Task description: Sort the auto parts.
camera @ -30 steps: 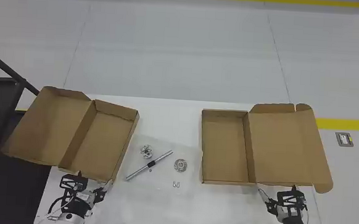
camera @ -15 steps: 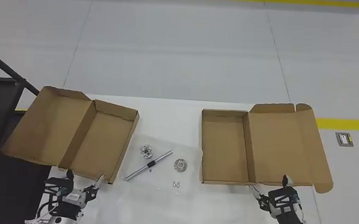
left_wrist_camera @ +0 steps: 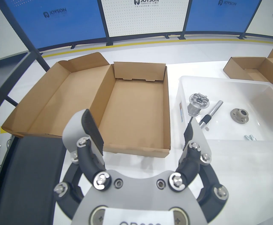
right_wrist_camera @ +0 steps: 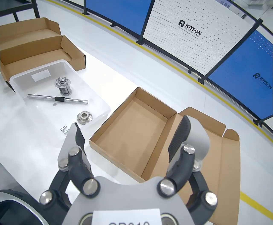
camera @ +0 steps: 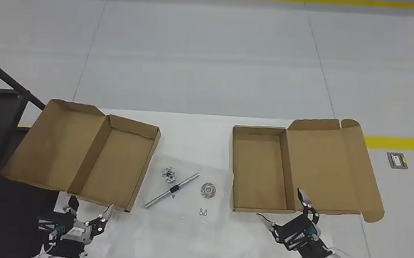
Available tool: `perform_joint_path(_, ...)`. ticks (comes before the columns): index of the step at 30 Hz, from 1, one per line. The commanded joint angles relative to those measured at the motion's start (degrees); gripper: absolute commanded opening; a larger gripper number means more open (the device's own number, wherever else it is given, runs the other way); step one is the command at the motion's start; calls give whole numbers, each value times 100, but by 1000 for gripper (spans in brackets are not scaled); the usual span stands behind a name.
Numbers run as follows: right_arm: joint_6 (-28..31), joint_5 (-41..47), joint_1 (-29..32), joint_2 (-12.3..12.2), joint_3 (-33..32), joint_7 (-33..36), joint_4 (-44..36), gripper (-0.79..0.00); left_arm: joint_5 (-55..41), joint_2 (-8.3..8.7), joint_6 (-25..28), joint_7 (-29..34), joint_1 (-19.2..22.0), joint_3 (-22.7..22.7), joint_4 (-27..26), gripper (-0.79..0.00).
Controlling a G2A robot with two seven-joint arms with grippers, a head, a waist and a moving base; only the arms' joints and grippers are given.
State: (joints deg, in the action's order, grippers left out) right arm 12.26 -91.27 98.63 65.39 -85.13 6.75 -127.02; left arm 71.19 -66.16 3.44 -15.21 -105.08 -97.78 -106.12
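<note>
Several metal parts lie in a clear plastic tray (left_wrist_camera: 224,80) between two open cardboard boxes: a toothed hub (camera: 167,173), a long shaft (camera: 171,189), a round flange (camera: 208,190) and two small bolts (camera: 202,213). My left gripper (camera: 90,207) hangs open and empty at the table's near edge, in front of the left box (camera: 115,166). My right gripper (camera: 282,209) is open and empty too, by the near corner of the right box (camera: 258,171), angled towards the tray. In the left wrist view the hub (left_wrist_camera: 198,103) and shaft (left_wrist_camera: 211,114) lie just past one fingertip (left_wrist_camera: 190,127).
Both boxes are empty, with their lids folded outward. A dark frame (camera: 10,88) stands off the table's left side. Bare white tabletop (camera: 186,234) stretches along the near edge between the two grippers.
The left gripper has drifted left and back towards the near edge. The right gripper has moved left and forward, turning towards the tray. Both stayed open; the parts have not moved.
</note>
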Motion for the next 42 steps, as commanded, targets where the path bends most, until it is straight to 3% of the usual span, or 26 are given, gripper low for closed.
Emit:
perform_joint_path(1, 0, -1, 0, 0, 0, 1, -1, 0, 0, 0, 0, 0, 0, 0, 0, 0)
perform_joint_path(3, -109, 70, 37, 7, -47, -162, -18, 0, 0, 0, 0, 0, 0, 0, 0, 0)
perform_joint_path(7, 434, -61, -214, -7, 184, -87, -275, 0, 0, 0, 0, 0, 0, 0, 0, 0)
perform_joint_path(14, 1659, -61, -1768, 37, 1179, 966, -364, 0, 0, 0, 0, 0, 0, 0, 0, 0)
perform_joint_path(19, 2145, 657, -2971, 157, 1954, 1979, 180, 0, 0, 0, 0, 0, 0, 0, 0, 0)
perform_joint_path(32, 2277, 617, -3003, 164, 2111, 1809, 417, 0, 0, 0, 0, 0, 0, 0, 0, 0)
perform_joint_path(35, 2538, 720, -3571, 244, 2576, 2027, 935, 0, 0, 0, 0, 0, 0, 0, 0, 0)
perform_joint_path(42, 2119, 1261, -5032, 623, 3689, 2700, 2510, 0, 0, 0, 0, 0, 0, 0, 0, 0)
